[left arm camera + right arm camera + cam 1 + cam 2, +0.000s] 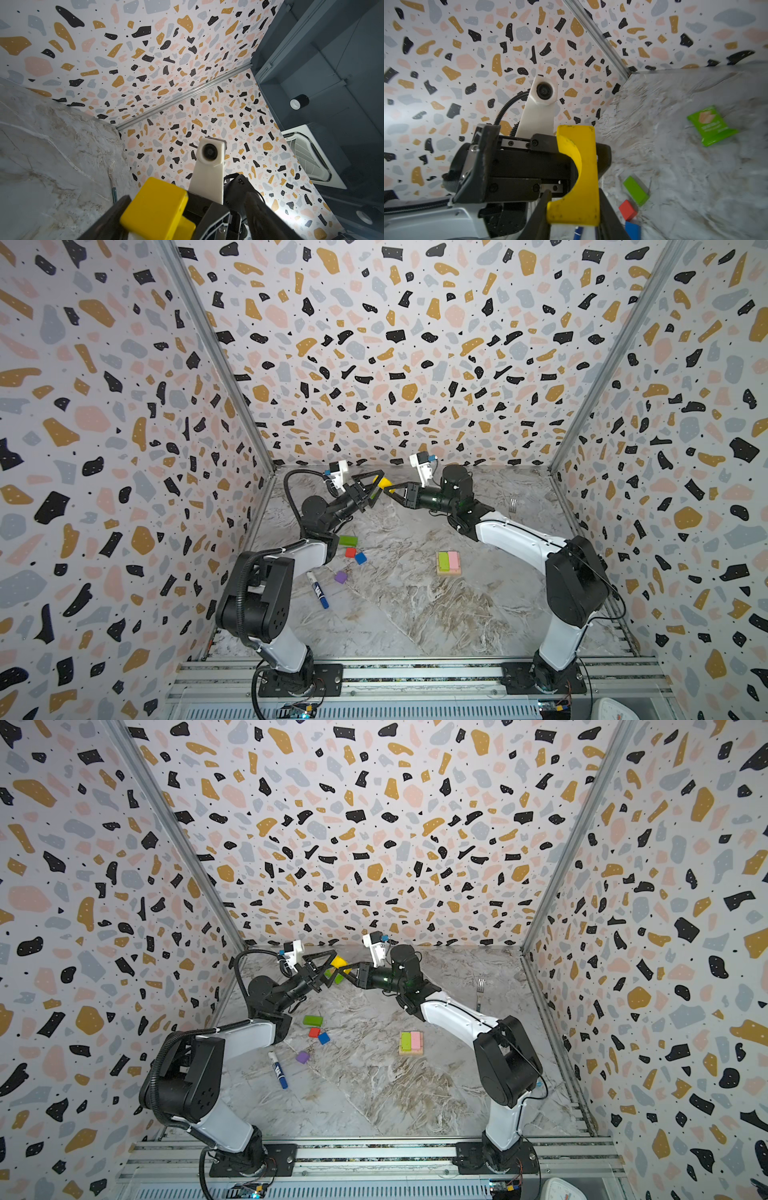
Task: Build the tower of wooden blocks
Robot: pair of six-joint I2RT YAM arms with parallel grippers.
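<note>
The right gripper (pixel 389 491) pinches the yellow arch (pixel 580 166) up in the air; the left gripper (pixel 375 486) (facing it) is spread wide.

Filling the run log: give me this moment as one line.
phase: mid-air handover | left gripper: open | right gripper: shut on yellow arch | tower: lime bar, pink bar on tan base

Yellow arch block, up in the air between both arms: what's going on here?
Looks like a mid-air handover. The right hand is shut on the yellow notched wooden arch, raised over the back of the marble table. The left hand stands open around it. The tower is only tan bars with a lime and a pink bar on top. The dark green bar, red cube, blue cube and purple cube lie loose.
</note>
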